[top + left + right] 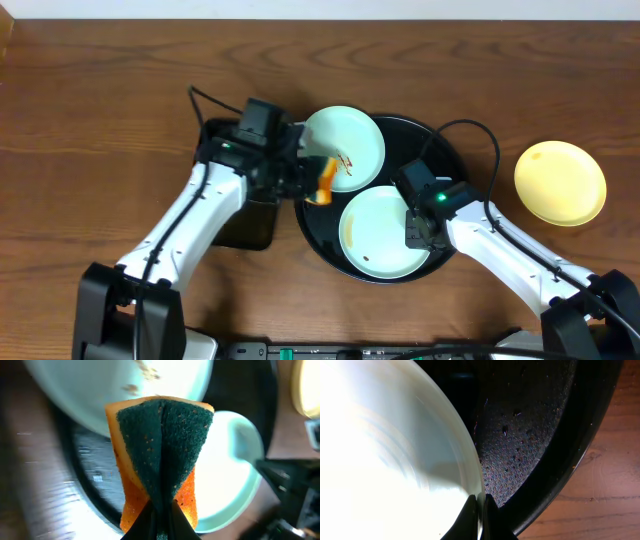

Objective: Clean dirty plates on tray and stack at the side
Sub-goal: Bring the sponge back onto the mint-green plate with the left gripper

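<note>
- Looking from overhead, the left gripper (310, 186) is clamping a sponge (325, 181) at the near edge of the upper plate (343, 140), right beside its brown smears (346, 164). The right gripper (420, 226) is pinching the rim of the lower plate (380, 232). Both plates are lying on the tray (447, 150), and a yellow plate (560, 182) is sitting apart on the table (100, 120).
- Going by the left wrist, the left gripper (160, 519) is squeezing the sponge (160, 445) into a fold with the green scrub face pointing toward the gripper. The wipe is probably calling for the orange face to be pressed flat on the smears and dragged across them; whether it is touching the upper plate (90, 390) I cannot tell.
- Going by the right wrist, the right gripper (479, 510) is closing thinly on the lower plate (385, 460) above the tray (535, 435). That grip is looking shallow, so any lift is wanting slow, level motion.
</note>
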{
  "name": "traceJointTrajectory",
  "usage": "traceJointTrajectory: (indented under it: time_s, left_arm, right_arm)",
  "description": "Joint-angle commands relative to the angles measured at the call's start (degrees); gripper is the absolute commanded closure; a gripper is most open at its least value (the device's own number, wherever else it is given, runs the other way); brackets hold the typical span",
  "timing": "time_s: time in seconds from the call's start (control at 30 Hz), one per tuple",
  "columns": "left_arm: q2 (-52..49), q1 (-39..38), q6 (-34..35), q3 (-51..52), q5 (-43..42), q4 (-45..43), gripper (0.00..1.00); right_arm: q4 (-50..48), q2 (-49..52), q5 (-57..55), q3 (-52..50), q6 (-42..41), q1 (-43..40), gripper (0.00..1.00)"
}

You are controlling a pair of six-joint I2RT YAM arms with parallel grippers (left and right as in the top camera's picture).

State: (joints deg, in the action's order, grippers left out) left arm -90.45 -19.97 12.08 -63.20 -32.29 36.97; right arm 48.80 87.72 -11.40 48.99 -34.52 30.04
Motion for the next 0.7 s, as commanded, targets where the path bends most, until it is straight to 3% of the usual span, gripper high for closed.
traceJointTrajectory:
  time_s: [0.0, 0.13, 0.27, 0.33, 0.43, 0.5, 0.67]
  left_arm:
    - [0.02, -3.39, 2.21, -0.81, -3.06, -0.87, 0.92]
    - [-1.03, -7.45, 3.13, -0.68, -0.85, -1.05, 0.92]
    - [-2.05, -10.45, 3.56, -0.68, -0.24, -1.27, 0.93]
    - [-2.1, -11.76, 4.68, -0.68, -0.22, -1.27, 0.92]
    - [-2.16, -13.68, 5.27, -0.68, 0.98, -1.09, 0.93]
    - [-2.4, -14.97, 7.28, -0.66, 3.8, -0.74, 0.92]
    - [-4.37, -18.05, 12.44, -0.42, 6.23, -0.96, 0.92]
  right_arm:
    - [0.07, 0.31, -0.13, 0.76, -3.74, 0.31, 0.99]
    - [0.26, 0.31, 3.67, 0.76, -13.4, 0.31, 0.99]
    - [0.35, 0.31, 7.13, 0.61, -16.22, 0.42, 0.99]
    - [0.24, 0.31, 6.1, 0.61, -15.67, 0.42, 0.76]
    - [-1.22, 0.31, 3.82, 0.61, -13.75, -0.09, 0.65]
    - [-3.39, 0.31, 3.74, 0.61, -10.32, -0.92, 0.68]
    - [-7.98, 0.31, 3.96, 0.61, -4.37, -3.78, 0.87]
